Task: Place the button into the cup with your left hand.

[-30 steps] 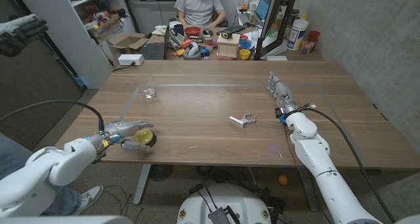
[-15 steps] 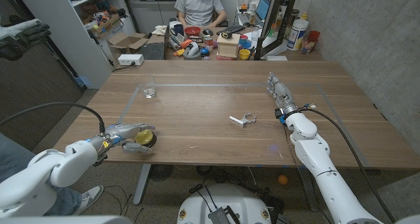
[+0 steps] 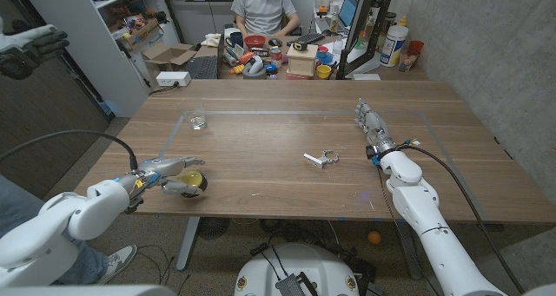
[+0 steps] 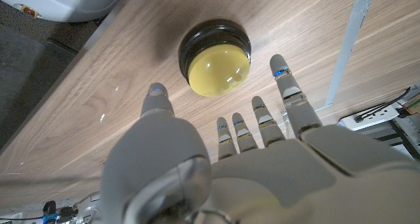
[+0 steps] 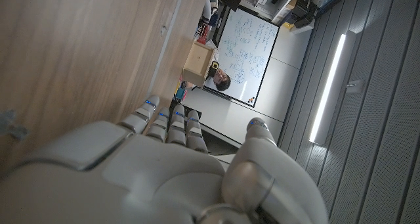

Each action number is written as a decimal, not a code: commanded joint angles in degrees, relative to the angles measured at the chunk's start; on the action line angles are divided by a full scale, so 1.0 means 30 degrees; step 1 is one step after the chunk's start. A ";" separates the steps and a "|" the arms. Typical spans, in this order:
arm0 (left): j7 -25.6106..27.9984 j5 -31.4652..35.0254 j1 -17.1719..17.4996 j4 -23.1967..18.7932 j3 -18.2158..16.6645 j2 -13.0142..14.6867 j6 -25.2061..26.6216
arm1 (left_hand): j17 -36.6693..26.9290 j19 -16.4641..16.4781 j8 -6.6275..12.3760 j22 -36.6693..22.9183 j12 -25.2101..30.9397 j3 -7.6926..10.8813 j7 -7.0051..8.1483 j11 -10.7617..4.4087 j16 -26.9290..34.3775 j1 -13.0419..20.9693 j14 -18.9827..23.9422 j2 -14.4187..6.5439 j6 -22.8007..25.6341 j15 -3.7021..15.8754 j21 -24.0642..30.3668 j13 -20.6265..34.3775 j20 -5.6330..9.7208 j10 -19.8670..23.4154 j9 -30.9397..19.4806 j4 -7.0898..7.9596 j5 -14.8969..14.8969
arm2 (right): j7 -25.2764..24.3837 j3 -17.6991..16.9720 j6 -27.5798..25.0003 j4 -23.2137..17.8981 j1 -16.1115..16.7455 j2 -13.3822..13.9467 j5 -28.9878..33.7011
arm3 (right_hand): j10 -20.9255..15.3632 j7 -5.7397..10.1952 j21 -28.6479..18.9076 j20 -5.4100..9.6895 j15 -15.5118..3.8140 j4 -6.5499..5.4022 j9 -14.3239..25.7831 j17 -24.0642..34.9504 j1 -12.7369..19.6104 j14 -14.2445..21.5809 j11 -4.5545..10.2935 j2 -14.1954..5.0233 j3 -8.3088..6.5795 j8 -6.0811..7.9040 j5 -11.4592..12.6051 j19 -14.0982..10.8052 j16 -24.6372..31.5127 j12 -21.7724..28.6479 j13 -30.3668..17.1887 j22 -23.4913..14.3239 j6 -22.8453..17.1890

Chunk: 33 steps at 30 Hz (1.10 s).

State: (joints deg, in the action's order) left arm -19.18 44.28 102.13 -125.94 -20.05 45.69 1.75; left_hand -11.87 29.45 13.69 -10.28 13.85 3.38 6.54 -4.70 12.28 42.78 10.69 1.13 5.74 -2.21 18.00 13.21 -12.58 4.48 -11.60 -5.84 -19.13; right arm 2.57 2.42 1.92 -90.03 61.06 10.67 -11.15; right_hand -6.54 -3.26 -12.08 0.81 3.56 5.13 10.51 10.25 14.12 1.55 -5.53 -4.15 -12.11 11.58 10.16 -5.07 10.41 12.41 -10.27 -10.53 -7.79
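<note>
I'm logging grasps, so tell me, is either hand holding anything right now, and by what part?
Nothing is held. The left hand hovers open over the yellow button; the right hand is empty.

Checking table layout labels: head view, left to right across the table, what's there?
Left hand → button → cup → metal clip → right hand. Button and cup sit close in left-right order; the cup lies much farther back.

button (image 3: 192, 182): yellow dome, black base | upright, table's near-left edge | cup (image 3: 198, 121): clear, far-left
</note>
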 commanded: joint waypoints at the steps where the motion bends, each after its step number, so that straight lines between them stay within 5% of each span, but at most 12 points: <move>1: -0.0624 0.0037 -0.0245 -0.0045 0.0490 0.0746 0.1002 | -0.0066 0.0178 0.0009 -0.0029 -0.0049 -0.0057 0.0066 0.0140 0.0074 0.0211 0.0156 -0.0036 0.0024 -0.0092 -0.0053 0.0055 0.0067 -0.0097 -0.0072 -0.0022 -0.0164 | 0.0064 -0.0051 -0.0006 0.0142 -0.0299 -0.0068 0.0007 | -0.0141 0.0046 0.0073 -0.0094 0.0054 -0.0018 0.0094 0.0064 -0.0103 0.0149 0.0021 -0.0002 0.0047 -0.0103 0.0087 -0.0095 0.0106 -0.0069 -0.0030 -0.0037 -0.0031; 30: 0.0084 -0.1087 -0.0972 0.1031 0.1812 0.1566 0.1300 | -0.0082 0.0258 0.0056 -0.0023 0.0028 -0.0076 0.0104 0.0055 0.0075 0.0387 0.0271 -0.0069 0.0279 0.0015 -0.0266 0.0128 0.0052 0.0090 -0.0091 -0.0056 -0.0241 | 0.0178 -0.0260 0.0308 0.0622 -0.0441 -0.0135 -0.0140 | -0.0159 0.0054 0.0082 -0.0082 0.0052 -0.0002 0.0096 0.0068 -0.0142 0.0188 0.0057 0.0024 0.0088 -0.0120 0.0093 -0.0122 0.0105 -0.0101 -0.0034 -0.0039 -0.0027; 33: 0.0473 -0.1227 -0.1253 0.1300 0.2214 0.1671 0.1218 | -0.0077 0.0661 0.0258 -0.0042 0.0294 0.0108 0.0214 -0.0303 0.0259 0.0898 0.0927 -0.0304 0.0902 0.0357 -0.0283 0.0179 0.0134 0.0780 -0.0094 -0.0222 -0.0325 | 0.0177 -0.0324 0.0308 0.0659 -0.0420 -0.0151 -0.0190 | -0.0157 0.0061 0.0087 -0.0095 0.0041 -0.0001 0.0096 0.0068 -0.0146 0.0186 0.0059 0.0025 0.0092 -0.0126 0.0094 -0.0115 0.0103 -0.0106 -0.0034 -0.0040 -0.0017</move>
State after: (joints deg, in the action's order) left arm -19.71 41.98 100.47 -123.97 -16.39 49.42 5.48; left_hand -11.85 30.02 13.69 -10.27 13.85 3.38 6.83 -4.88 12.34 43.75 11.70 0.78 6.88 -1.83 17.15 13.47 -12.29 4.95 -11.59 -5.84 -19.58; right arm 2.93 1.91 2.63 -88.57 59.67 10.29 -11.35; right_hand -6.54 -3.27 -11.85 0.81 3.56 5.13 10.51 10.25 14.13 1.54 -5.54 -4.16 -12.11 11.40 10.16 -5.06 10.41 12.41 -10.25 -10.52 -7.78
